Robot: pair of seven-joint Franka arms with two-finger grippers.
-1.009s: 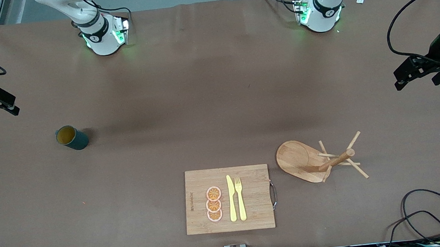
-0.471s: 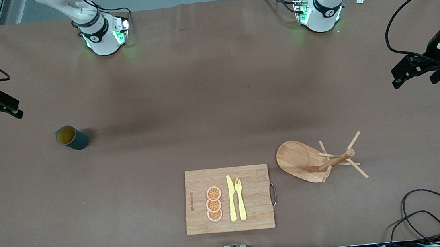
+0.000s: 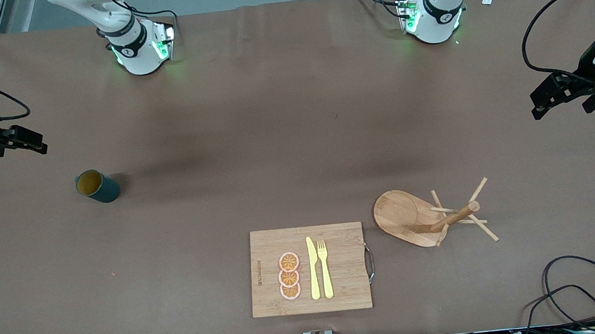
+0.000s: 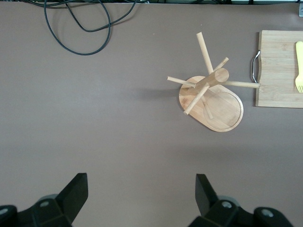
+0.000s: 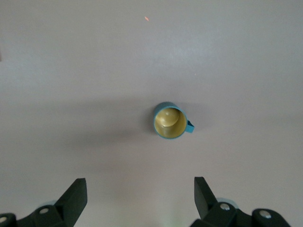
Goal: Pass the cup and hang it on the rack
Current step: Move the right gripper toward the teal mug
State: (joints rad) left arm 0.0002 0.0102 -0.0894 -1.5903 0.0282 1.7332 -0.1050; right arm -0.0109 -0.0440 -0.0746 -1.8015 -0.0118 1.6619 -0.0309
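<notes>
The dark teal cup [image 3: 97, 187] stands upright on the brown table toward the right arm's end, its ochre inside showing. In the right wrist view the cup [image 5: 169, 122] sits ahead of my open right gripper [image 5: 140, 198], well apart from it. From the front, the right gripper [image 3: 27, 143] hangs over the table's edge area, empty. The wooden rack [image 3: 433, 217] stands on its oval base toward the left arm's end. My left gripper [image 3: 558, 96] hovers open and empty; its wrist view shows the rack [image 4: 210, 90] well clear of the gripper [image 4: 142, 194].
A rectangular cutting board [image 3: 345, 260] with a yellow knife, fork and orange slices lies beside the rack, nearer the front camera. Black cables [image 3: 576, 287] coil at the table corner near the left arm's end. The board's metal handle [image 4: 254, 66] faces the rack.
The right gripper has moved in over the table toward the cup's side. The left gripper has barely shifted. Cup and rack have not moved.
</notes>
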